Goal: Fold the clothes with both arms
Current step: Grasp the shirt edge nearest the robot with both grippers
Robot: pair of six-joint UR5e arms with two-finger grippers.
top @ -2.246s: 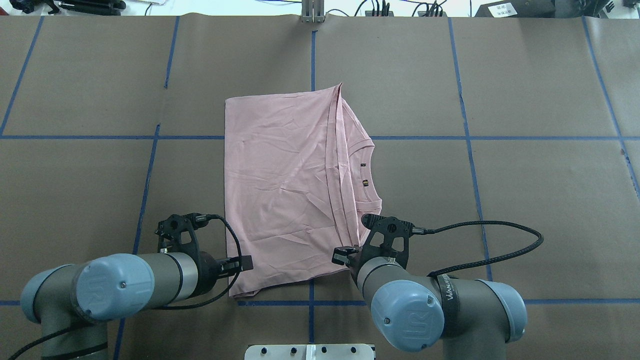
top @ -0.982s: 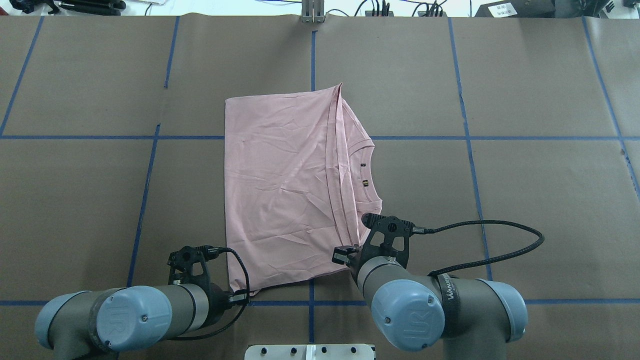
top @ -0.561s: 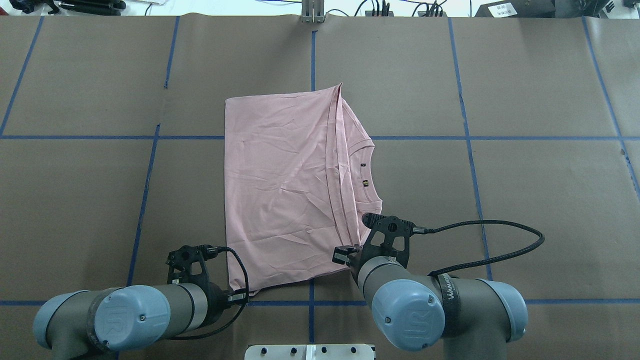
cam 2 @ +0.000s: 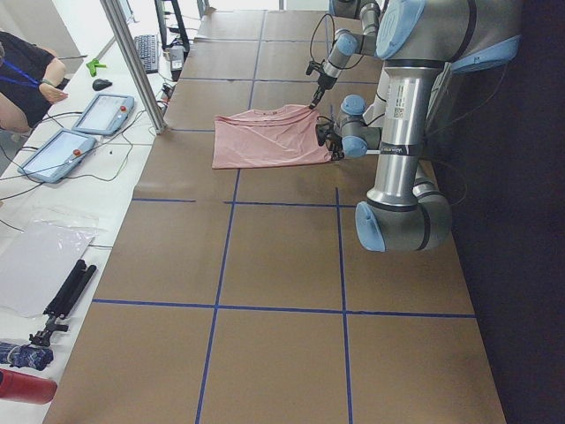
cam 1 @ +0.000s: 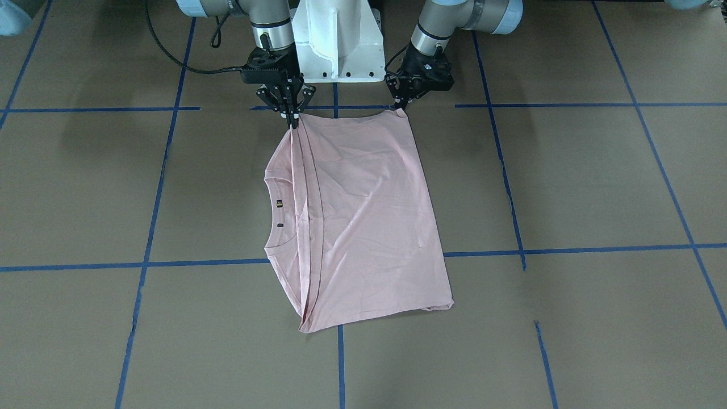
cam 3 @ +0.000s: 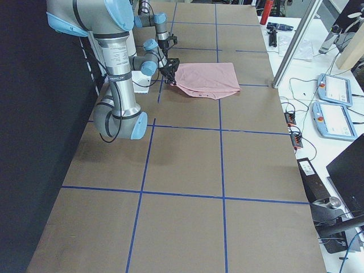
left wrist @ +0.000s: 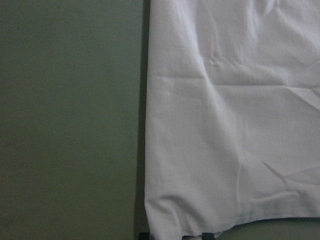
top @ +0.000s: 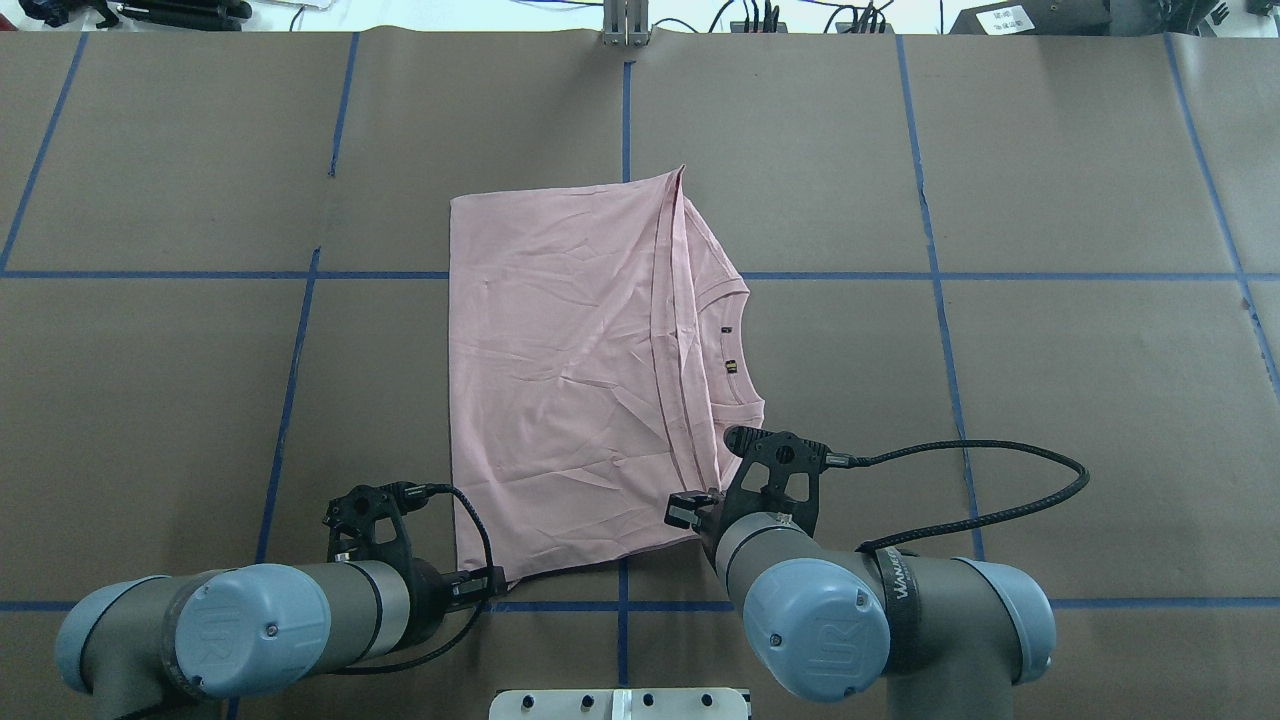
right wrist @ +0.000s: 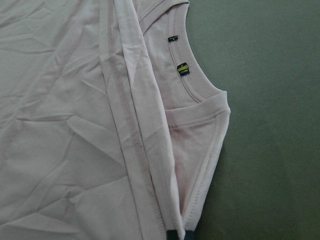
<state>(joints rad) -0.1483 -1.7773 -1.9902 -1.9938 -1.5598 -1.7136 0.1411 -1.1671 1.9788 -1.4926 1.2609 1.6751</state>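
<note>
One shirt (top: 570, 370), two arms, one table (top: 1050, 350).
Left fingers (cam 1: 404, 103) are open at one near corner, right fingers (cam 1: 292, 116) pinch the other.

- The T-shirt (top: 575, 380) is pale pink, folded into a rough rectangle and lying flat but pretty wrinkly on the brown table, print side not showing.
- Ribbed round collar (right wrist: 200, 92) sticks out on the robot's right side, with two tiny tags inside it.
- A hemmed edge (right wrist: 132, 150) runs along the fold next to the collar.
- Only the right corner nearest the robot is pinched and slightly lifted.
</note>
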